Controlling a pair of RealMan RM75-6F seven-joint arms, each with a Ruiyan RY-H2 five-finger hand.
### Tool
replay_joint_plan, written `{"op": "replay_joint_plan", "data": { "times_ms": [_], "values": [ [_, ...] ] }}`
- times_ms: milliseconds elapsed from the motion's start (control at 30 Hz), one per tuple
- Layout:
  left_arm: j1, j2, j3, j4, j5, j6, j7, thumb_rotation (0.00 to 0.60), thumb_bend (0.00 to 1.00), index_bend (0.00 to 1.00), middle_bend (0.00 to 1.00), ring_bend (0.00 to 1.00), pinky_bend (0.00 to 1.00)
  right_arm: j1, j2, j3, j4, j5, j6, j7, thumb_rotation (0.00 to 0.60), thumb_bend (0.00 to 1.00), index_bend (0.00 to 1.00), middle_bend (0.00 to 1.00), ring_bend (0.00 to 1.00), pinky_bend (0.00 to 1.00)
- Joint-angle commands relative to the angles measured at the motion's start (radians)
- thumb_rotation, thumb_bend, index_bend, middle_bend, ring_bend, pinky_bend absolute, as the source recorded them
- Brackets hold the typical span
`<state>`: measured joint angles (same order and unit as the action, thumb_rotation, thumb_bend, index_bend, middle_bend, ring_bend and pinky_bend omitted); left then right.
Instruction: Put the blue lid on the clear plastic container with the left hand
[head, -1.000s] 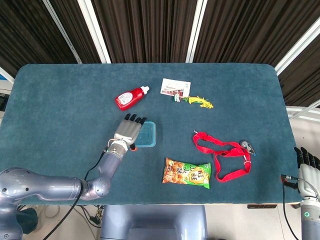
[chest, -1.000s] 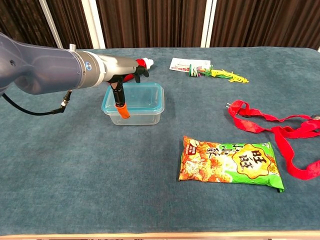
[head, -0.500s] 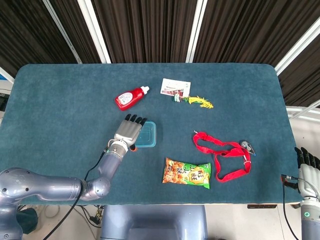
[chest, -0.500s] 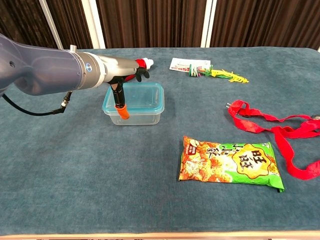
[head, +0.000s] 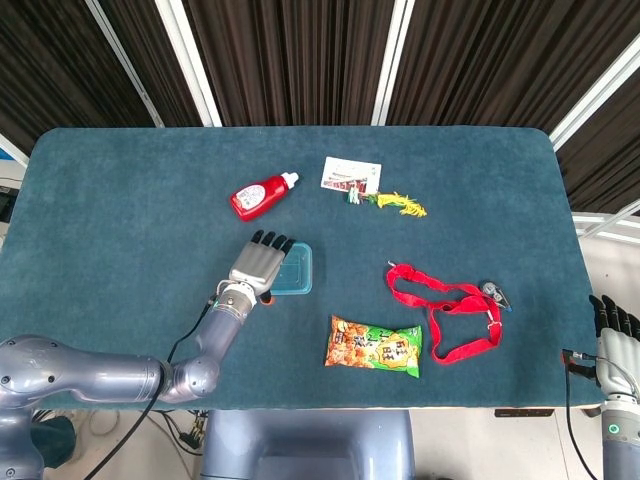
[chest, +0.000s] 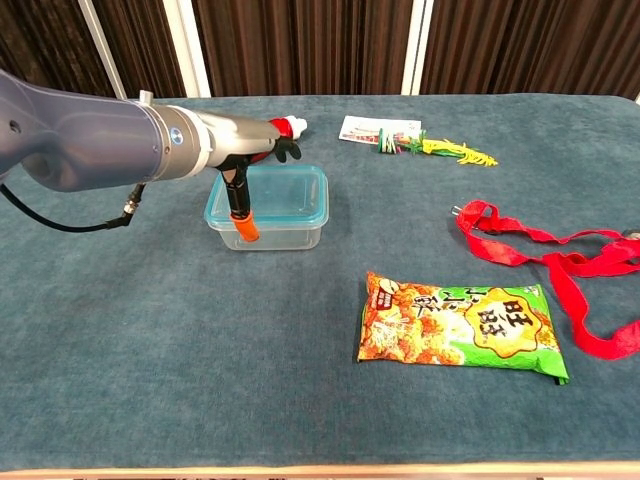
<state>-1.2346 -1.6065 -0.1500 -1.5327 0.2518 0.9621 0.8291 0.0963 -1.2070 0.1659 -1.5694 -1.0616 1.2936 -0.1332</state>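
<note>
We see the left hand (head: 259, 262) reaching in from the near left, palm down, fingers extended over the left edge of the blue lid (head: 294, 268); we cannot tell whether it presses or grips the lid. The lid sits on the clear plastic container (chest: 270, 229), near the table's centre. The right hand (head: 612, 320) hangs off the table's right side, fingers straight, holding nothing. On the dark teal cloth-covered table (head: 120, 190) lie a red squeeze bottle (head: 260, 196), a green snack bag (head: 374, 346) and a red lanyard (head: 446, 308). Dark curtains hang behind.
</note>
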Motion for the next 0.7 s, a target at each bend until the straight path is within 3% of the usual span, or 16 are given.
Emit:
{"op": "replay_joint_plan", "data": {
  "times_ms": [33,700],
  "values": [
    [0.001,0.000,0.003,-0.004,0.018,0.016,0.003,0.600,0.06,0.02,0.04,0.00,0.01,0.000,0.000,0.000,-0.001,0.001,0.000,-0.001,0.600,0.27,0.04,0.00,0.00,0.00],
    [0.046,0.079,0.033,-0.083,0.184,-0.003,-0.048,0.600,0.07,0.05,0.07,0.00,0.02,0.004,0.006,0.002,-0.018,0.038,-0.011,-0.031,0.600,0.27,0.04,0.00,0.00,0.00]
  ]
}}
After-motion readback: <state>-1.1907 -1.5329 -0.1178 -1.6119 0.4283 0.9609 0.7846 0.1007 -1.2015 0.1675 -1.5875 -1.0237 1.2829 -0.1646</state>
